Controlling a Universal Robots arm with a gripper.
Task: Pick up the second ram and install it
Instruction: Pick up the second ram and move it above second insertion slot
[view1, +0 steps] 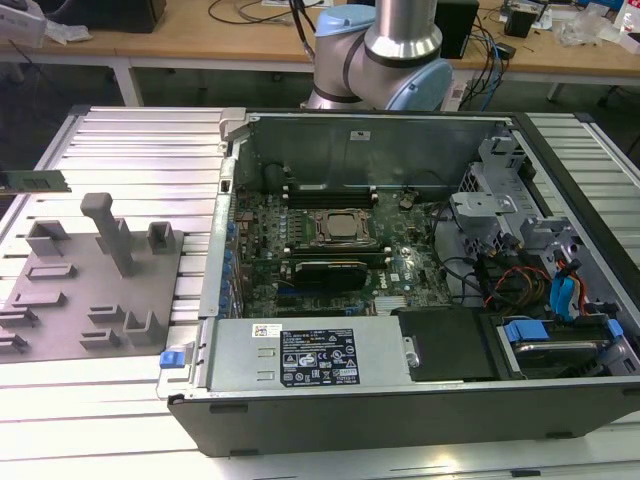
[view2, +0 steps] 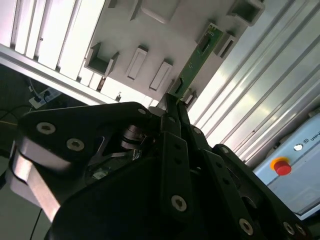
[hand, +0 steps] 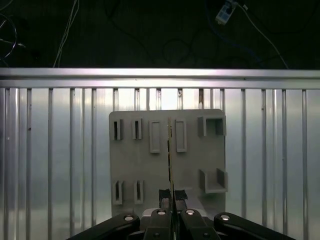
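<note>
In both wrist views my gripper (hand: 172, 199) (view2: 175, 96) is shut on one end of the second ram (hand: 170, 150), a thin green and dark board strip. The first wrist view shows the strip edge-on, and in the second wrist view the second ram (view2: 201, 52) stretches away from the fingertips. It hangs above the grey moulded tray (hand: 135, 165) (view2: 150, 35). At the exterior view's far left, the free end of the second ram (view1: 36, 181) floats level above the tray (view1: 100, 290). The open computer case (view1: 400, 400) holds the motherboard with its CPU socket (view1: 336, 228).
The arm's base (view1: 385, 60) stands behind the case. A tall grey post (view1: 110, 232) and several raised blocks stick up from the tray. Ribbed aluminium table (view1: 140, 140) surrounds tray and case. A silver-grey power supply (view1: 300, 355), drive cage and cables (view1: 540, 280) fill the case's near and right parts.
</note>
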